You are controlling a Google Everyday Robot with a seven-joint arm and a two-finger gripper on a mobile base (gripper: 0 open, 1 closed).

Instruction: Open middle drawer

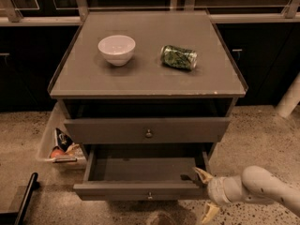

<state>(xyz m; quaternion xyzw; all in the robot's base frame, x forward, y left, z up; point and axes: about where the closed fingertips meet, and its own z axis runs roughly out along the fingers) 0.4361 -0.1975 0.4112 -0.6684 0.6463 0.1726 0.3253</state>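
The middle drawer [122, 190] is the grey-brown one with a small round knob [150, 195]. It stands pulled well out of the cabinet, and its inside is bare. My gripper [206, 193] is at the right end of the drawer's front panel, low in the camera view. It is open, with one fingertip [200, 173] at the drawer's front right corner and the other lower, near the floor. It holds nothing. The drawer above [108, 130], also with a knob, sits only slightly out.
On the cabinet top [145, 81] are a white bowl [116, 49] and a green can [178, 57] lying on its side. A pale bin with snack packets [62, 146] stands on the floor to the cabinet's left. A black bar [23, 200] is at the bottom left and a white post [290, 97] at the right.
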